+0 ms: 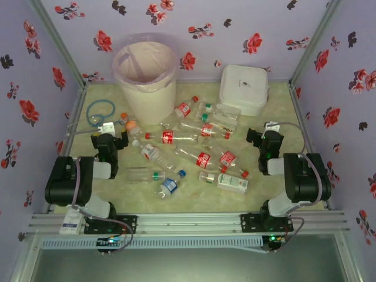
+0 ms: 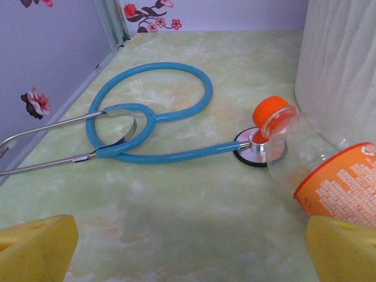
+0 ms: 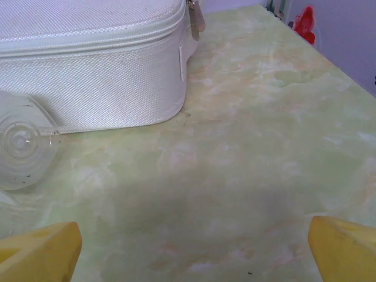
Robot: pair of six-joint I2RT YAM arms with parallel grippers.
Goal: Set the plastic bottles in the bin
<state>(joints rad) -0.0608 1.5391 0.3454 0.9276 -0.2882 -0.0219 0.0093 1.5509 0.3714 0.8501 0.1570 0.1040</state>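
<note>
Several clear plastic bottles (image 1: 167, 137) with red, green and blue labels lie scattered across the middle of the table. One with an orange cap and label (image 2: 305, 158) lies against the bin (image 2: 341, 64), just beyond my left gripper's right finger (image 2: 343, 249). The bin (image 1: 120, 61), lined with a pale pink bag, stands at the back left. My left gripper (image 1: 110, 136) (image 2: 191, 252) hovers open over bare table. My right gripper (image 1: 264, 136) (image 3: 194, 252) is open too, right of the pile, with a clear bottle base (image 3: 20, 147) at its left.
A blue stethoscope (image 1: 101, 111) (image 2: 153, 111) lies left of the bin, its chest piece touching the orange-capped bottle. A white zipped box (image 1: 245, 88) (image 3: 88, 64) sits at the back right. Flowered walls enclose the table on three sides.
</note>
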